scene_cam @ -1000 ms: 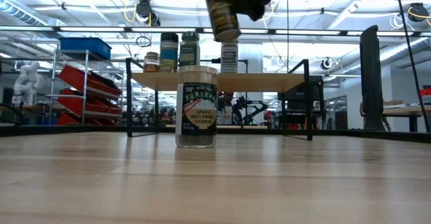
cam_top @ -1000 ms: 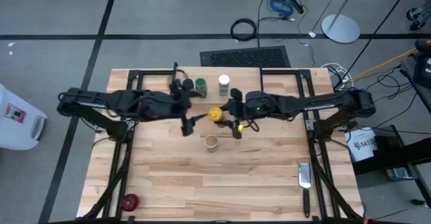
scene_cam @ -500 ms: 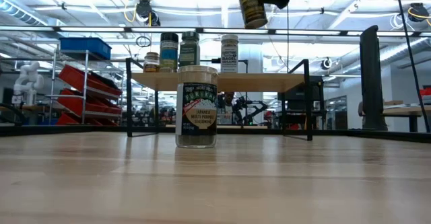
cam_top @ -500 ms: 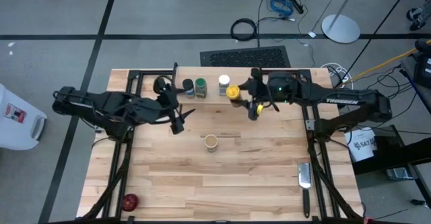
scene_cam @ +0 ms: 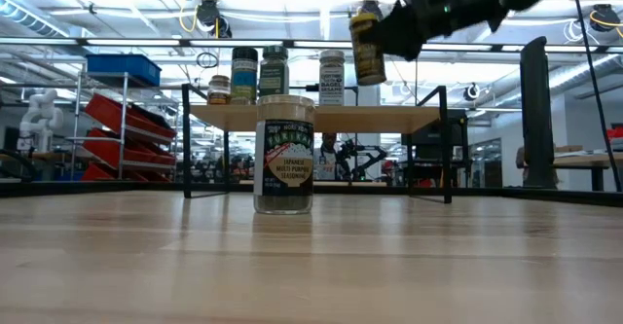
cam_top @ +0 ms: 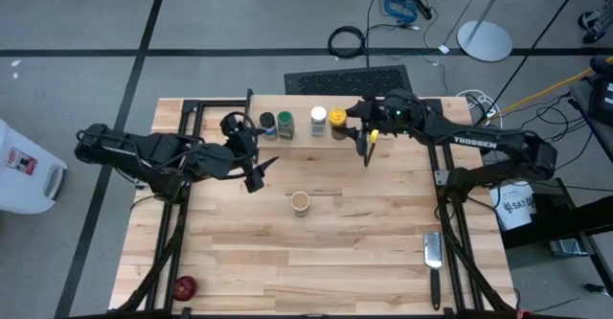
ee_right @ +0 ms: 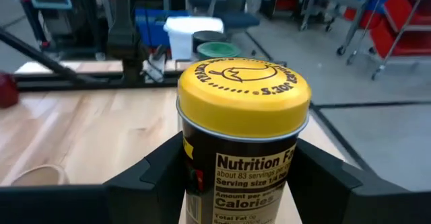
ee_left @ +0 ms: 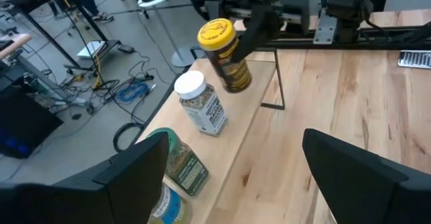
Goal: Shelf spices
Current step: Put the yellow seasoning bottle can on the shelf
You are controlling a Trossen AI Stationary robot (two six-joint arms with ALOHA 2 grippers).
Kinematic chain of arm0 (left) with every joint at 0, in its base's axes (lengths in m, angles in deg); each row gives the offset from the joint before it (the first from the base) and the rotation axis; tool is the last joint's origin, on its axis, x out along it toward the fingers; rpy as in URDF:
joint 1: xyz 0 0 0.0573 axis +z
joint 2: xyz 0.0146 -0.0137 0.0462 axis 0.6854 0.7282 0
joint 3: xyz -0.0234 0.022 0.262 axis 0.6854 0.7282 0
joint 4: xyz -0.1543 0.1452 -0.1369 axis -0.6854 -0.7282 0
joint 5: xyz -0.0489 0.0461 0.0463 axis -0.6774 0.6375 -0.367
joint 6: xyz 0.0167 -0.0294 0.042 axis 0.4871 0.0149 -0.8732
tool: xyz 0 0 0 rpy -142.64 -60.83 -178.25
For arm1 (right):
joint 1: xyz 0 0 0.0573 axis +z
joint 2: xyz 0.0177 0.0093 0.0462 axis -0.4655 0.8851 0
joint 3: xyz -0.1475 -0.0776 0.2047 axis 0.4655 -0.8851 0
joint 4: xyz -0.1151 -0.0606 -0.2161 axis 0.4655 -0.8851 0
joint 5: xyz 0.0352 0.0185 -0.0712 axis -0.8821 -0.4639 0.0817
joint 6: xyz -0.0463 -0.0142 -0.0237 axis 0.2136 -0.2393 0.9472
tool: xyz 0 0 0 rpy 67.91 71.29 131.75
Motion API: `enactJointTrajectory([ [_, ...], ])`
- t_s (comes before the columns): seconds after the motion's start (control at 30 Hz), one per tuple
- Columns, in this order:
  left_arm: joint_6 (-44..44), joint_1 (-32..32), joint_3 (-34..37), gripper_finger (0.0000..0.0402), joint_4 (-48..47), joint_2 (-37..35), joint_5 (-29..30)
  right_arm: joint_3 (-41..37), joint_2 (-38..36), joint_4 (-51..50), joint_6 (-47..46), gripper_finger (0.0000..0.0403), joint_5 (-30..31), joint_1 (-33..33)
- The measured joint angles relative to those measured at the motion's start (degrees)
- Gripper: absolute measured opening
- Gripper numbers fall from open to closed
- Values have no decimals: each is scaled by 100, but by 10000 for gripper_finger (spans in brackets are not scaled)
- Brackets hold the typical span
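At the left of the light wood plank tabletop [cam_top: 364, 252], we see the left claw [cam_top: 257, 173] hovering high, its two dark fingers spread wide and holding nothing, just in front of the shelf.

The small rack with a pale wood top on thin black legs, the shelf [scene_cam: 409, 118], stands along the far edge. On it, from left to right, stand a short dark-lidded clear jar [scene_cam: 219, 90], a dark-capped jar [scene_cam: 244, 75], a green-lidded jar [cam_top: 284, 123] and a white-capped jar [cam_top: 318, 120], all upright.

In front of the shelf, alone near the middle of the tabletop, a tan-lidded clear jar [cam_top: 301, 203] stands upright.

Further right, the right claw [cam_top: 343, 123] pinches the yellow-lidded dark spice jar [cam_top: 336, 119] by its sides. The jar's long axis is close to upright, lid uppermost, tipped slightly. In the low view it hangs above the shelf top, apart from it, just to the right of the white-capped jar.

A small red round object [cam_top: 184, 285] lies at the near left corner and a flat metal grater with a black handle [cam_top: 434, 259] near the right edge. Beyond the tabletop we see grey floor with cables, and a workshop with red bins on racks.
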Motion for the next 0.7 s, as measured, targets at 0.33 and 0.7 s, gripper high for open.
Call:
enactJointTrajectory([
  [0.33,-9,0,2,352,2,0,2,-570,4,952,-23,206,-346,-334],
  [0.7,-44,0,2,352,31,0,2,-568,621,1459,108,206,-362,-355],
])
